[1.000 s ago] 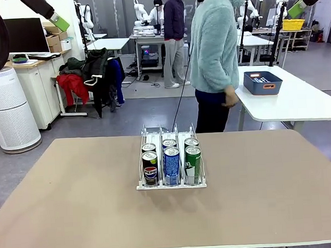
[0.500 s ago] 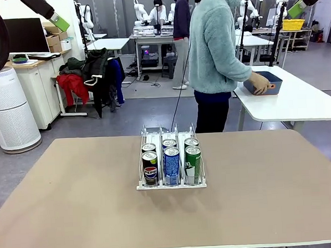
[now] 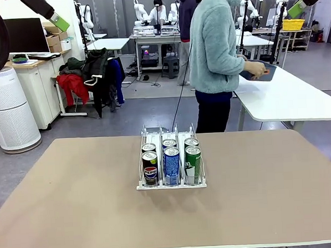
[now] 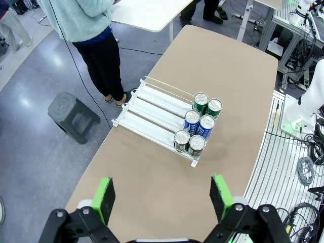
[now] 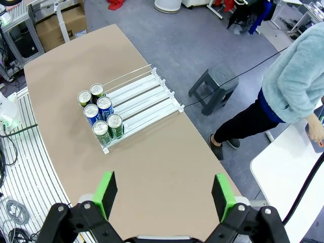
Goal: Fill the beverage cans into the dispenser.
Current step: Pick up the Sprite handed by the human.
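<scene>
Looking down at a slant from way up, both arms hang well above the table (image 3: 75, 206), the left pincer (image 4: 163, 195) and the right pincer (image 5: 165, 195) each with fingers spread wide apart and nothing between them. The dispenser (image 3: 155, 137) sits mid-table, about halfway between the left and right edges, so neither arm looks clearly nearer imo. Its long axis runs from the robot's edge toward the far edge, three lanes side by side. Six beverage cans (image 3: 171, 163) are in it, two per lane, bunched at the end nearest the robot's edge. They stand upright, silver tops up, so their long axis is vertical. The far stretch of every lane is bare. A person (image 3: 214, 49) stands past the far edge, turned to a neighbouring table with a dark blue bin (image 3: 265, 73) in hand. My guess is any further can drops in from above over that bare stretch, kept upright and lined up with a lane
</scene>
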Robot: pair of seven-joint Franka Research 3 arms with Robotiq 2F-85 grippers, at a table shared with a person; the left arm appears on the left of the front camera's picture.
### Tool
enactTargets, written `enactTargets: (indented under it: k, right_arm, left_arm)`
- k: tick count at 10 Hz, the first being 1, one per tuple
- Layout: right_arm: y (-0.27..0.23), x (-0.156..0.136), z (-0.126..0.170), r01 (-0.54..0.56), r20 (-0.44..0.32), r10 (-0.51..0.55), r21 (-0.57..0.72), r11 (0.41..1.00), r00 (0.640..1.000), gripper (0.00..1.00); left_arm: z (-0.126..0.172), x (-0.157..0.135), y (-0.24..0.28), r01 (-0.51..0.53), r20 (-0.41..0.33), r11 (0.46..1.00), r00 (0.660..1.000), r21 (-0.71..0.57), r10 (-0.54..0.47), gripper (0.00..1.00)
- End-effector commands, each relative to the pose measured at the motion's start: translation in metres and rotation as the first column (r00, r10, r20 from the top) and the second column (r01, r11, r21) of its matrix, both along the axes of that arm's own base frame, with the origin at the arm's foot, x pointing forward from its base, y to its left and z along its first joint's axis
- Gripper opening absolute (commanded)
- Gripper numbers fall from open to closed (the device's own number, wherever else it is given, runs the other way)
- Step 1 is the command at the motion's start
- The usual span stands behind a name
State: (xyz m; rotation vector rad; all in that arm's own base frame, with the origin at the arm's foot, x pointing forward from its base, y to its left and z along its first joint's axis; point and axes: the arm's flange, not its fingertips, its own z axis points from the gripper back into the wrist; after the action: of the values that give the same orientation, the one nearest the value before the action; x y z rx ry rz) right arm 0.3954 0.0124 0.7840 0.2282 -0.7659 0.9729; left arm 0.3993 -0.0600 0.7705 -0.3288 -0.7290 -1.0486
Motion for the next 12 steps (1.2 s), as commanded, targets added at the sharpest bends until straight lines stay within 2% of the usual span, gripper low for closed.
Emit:
enactTargets:
  k: [1,12]
  right_arm:
    - [0.0006,-0.0009,-0.0008,-0.003,-0.002,0.003,0.0,1.0,1.0,1.0]
    - [0.0006,-0.0009,-0.0008,-0.003,-0.002,0.003,0.0,1.0,1.0,1.0]
  left_arm:
    - [0.0006,-0.0011,0.0002,-0.001,0.0,1.0,1.0,-0.001,0.001,1.0]
    - [0.0006,-0.0011,0.0002,-0.001,0.0,1.0,1.0,-0.001,0.001,1.0]
